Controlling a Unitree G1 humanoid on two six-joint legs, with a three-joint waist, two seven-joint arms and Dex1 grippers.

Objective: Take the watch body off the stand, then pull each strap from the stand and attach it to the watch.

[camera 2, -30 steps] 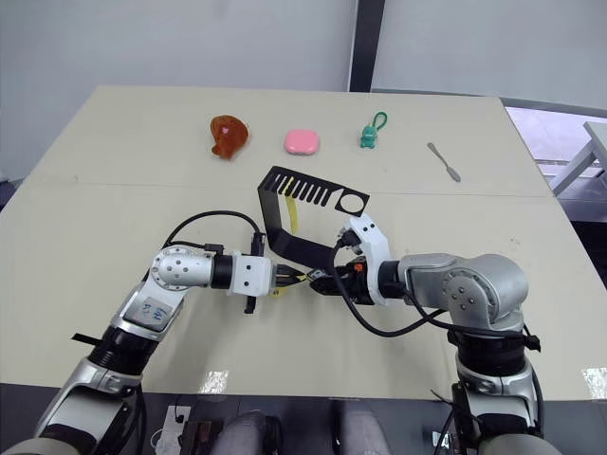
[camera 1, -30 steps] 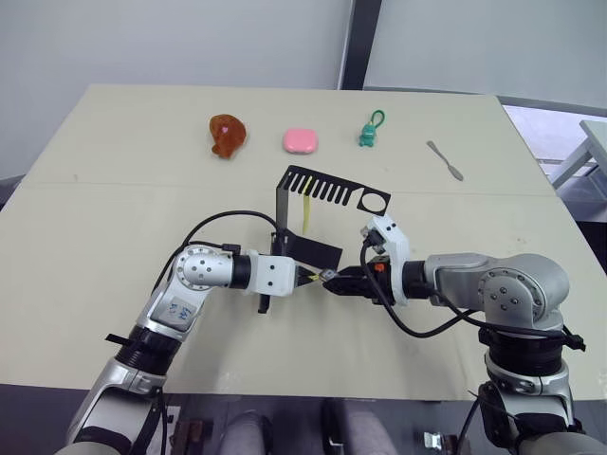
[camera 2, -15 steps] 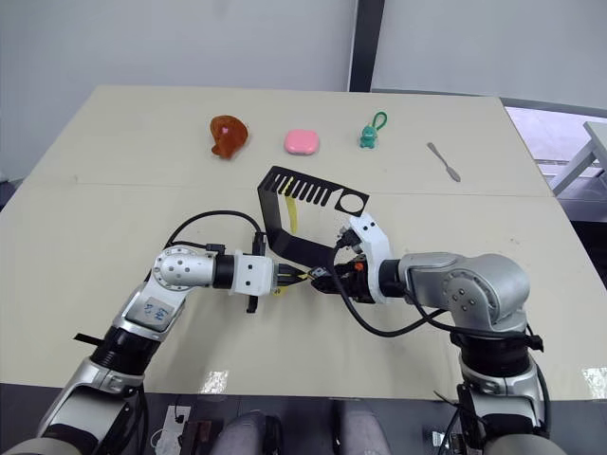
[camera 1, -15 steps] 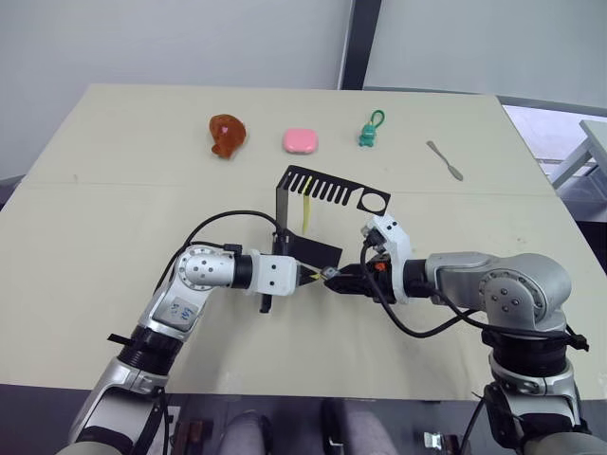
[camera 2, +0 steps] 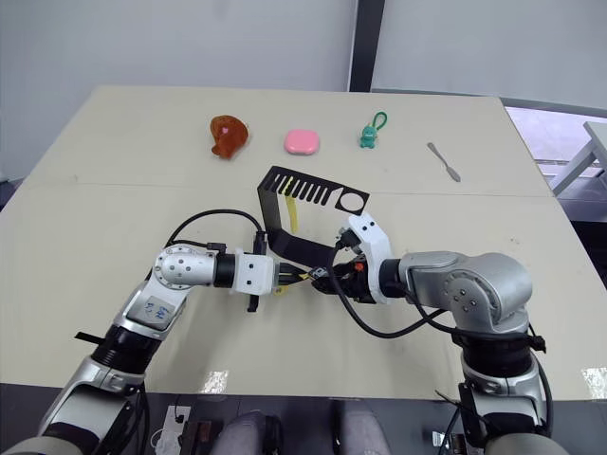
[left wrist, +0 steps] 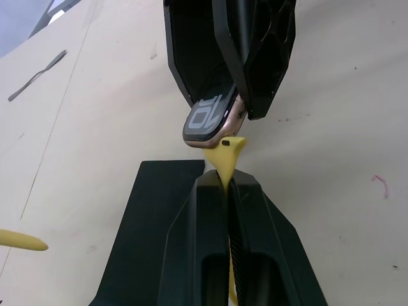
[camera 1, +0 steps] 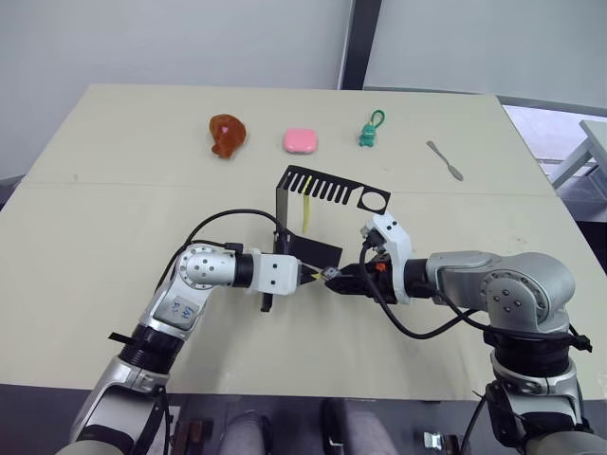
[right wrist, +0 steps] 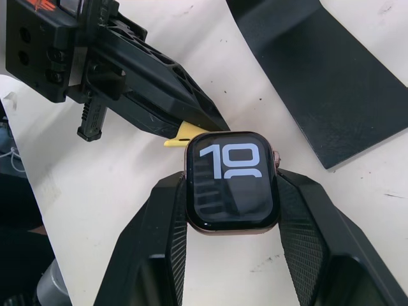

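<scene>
Spanning pale beige tabletop (camera 1: 114, 190), grey wall (camera 1: 171, 38) beyond its far edge

I count one watch body (right wrist: 232, 180), face up with pale digits. Two yellow straps: one strap (left wrist: 227, 159) at the watch's edge, the other strap (camera 1: 307, 210) hanging from the stand's comb arm. One black stand (camera 1: 313, 204) near the middle of the table (camera 1: 114, 218). Along the far edge I count four single items: one brown toy (camera 1: 227, 134), one pink block (camera 1: 300, 141), one green keychain figure (camera 1: 369, 132), one grey utensil (camera 1: 444, 160).
</scene>
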